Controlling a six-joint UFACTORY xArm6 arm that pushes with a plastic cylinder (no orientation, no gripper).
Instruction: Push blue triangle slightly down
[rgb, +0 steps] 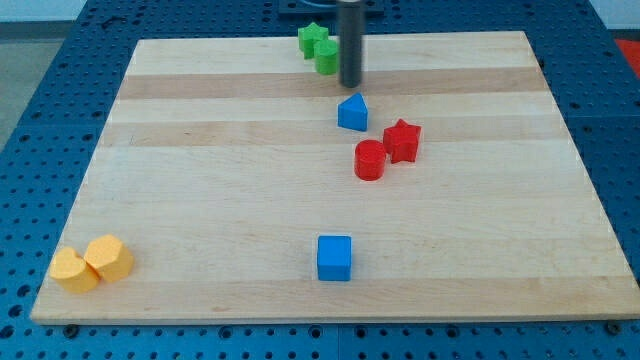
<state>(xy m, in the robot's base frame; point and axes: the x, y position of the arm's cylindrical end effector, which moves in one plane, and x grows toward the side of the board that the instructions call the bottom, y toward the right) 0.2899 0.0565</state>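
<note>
The blue triangle (352, 112) lies on the wooden board (200, 200), a little above and right of the board's middle. My tip (350, 85) stands just above the blue triangle toward the view's top, a small gap from it. The rod rises straight up out of the view's top edge.
A red cylinder (370, 160) and a red star (402, 140) sit just below right of the triangle. Two green blocks (319, 46) lie left of the rod near the top edge. A blue cube (334, 257) sits low centre. Two yellow blocks (92, 264) lie at bottom left.
</note>
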